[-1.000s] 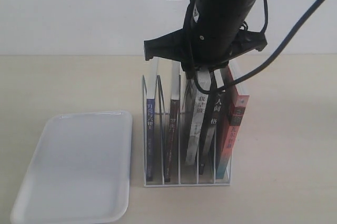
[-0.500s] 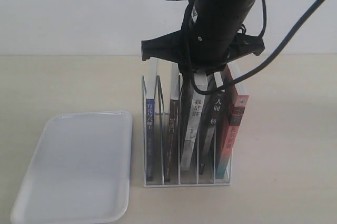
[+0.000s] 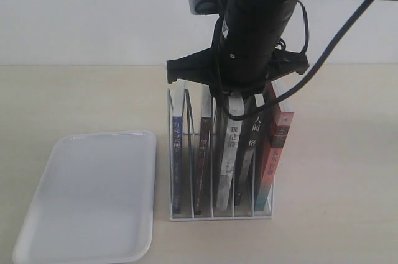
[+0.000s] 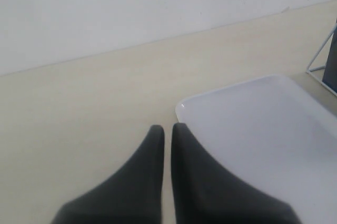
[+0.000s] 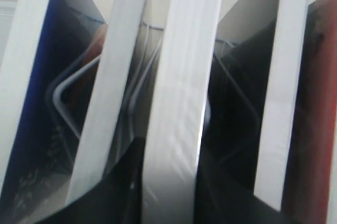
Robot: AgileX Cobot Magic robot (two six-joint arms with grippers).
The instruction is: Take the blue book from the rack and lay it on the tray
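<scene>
The right arm point(image 3: 255, 22) is sitting lower over the rack point(image 3: 214, 216) than a second ago, with the right fingers point(image 5: 118, 187) clamping the top edge of the grey-spined book point(image 3: 230, 152), which is now standing straighter in the middle slot. The blue book point(image 3: 178, 152) is sitting unmoved in the leftmost slot. The tray point(image 3: 93, 195) is lying on the worktop point(image 3: 336, 183) beside the rack. By the tray's corner the left fingers point(image 4: 152, 150) are hovering, pressed nearly together and holding nothing.
</scene>
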